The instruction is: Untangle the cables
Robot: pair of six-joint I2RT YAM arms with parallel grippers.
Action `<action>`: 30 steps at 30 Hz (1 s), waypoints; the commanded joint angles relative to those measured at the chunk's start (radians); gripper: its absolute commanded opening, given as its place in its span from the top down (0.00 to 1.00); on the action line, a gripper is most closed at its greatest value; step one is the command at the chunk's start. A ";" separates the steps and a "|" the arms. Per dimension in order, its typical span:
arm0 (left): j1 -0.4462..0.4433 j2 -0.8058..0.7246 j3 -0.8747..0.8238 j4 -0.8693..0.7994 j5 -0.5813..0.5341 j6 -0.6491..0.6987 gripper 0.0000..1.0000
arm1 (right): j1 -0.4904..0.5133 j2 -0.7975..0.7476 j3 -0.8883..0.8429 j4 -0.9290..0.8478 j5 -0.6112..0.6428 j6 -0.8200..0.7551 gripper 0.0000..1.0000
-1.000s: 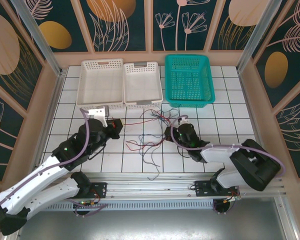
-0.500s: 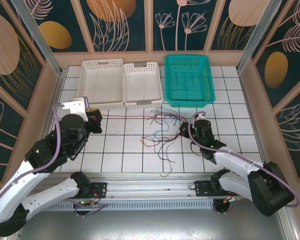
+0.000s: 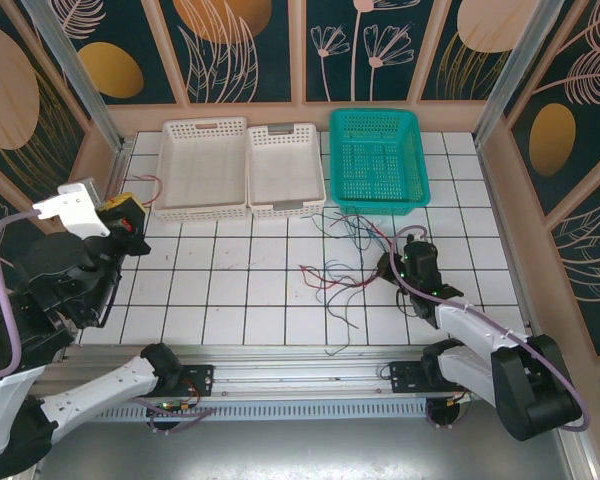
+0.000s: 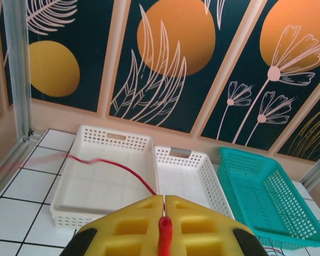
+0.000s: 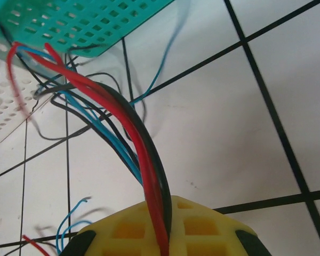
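Note:
The cables (image 3: 332, 272) lie as a loose tangle of thin red, black and blue wires on the white tiles in front of the teal basket. My right gripper (image 3: 392, 268) sits low at the tangle's right side. In the right wrist view its yellow jaws (image 5: 166, 213) are shut on a bundle of red and black cables (image 5: 129, 118), with blue ones running beside them. My left gripper (image 3: 138, 216) is raised at the far left. Its jaws (image 4: 164, 205) are shut on a single red cable (image 4: 113, 167), whose free end curls near the left white basket (image 3: 152, 186).
Two white baskets (image 3: 202, 211) (image 3: 286, 208) and a teal basket (image 3: 380, 206) stand in a row along the back. Patterned walls and metal posts close in the table on three sides. The left arm is lifted close to the left wall.
My left gripper has swung left and up toward the wall, drawing one red cable out of the tangle. My right gripper has shifted right, dragging the rest of the tangle with it.

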 commanded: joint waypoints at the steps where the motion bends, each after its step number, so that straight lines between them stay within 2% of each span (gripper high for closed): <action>1: 0.002 0.015 0.006 -0.008 -0.013 0.038 1.00 | -0.010 0.003 -0.008 0.011 -0.044 -0.017 1.00; 10: 0.002 0.086 0.008 0.126 -0.053 0.156 1.00 | -0.009 -0.141 -0.038 0.107 -0.178 -0.054 1.00; 17: 0.003 0.160 -0.016 0.285 -0.105 0.274 1.00 | -0.006 -0.286 -0.049 0.104 -0.227 -0.072 1.00; 23: 0.021 0.233 -0.085 0.458 -0.136 0.397 1.00 | -0.006 -0.328 -0.013 0.057 -0.234 -0.094 1.00; 26: 0.081 0.276 -0.106 0.510 -0.098 0.420 1.00 | -0.004 -0.343 0.006 0.055 -0.254 -0.094 1.00; 30: 0.230 0.329 -0.123 0.554 0.064 0.384 1.00 | 0.004 -0.361 0.041 0.037 -0.270 -0.111 1.00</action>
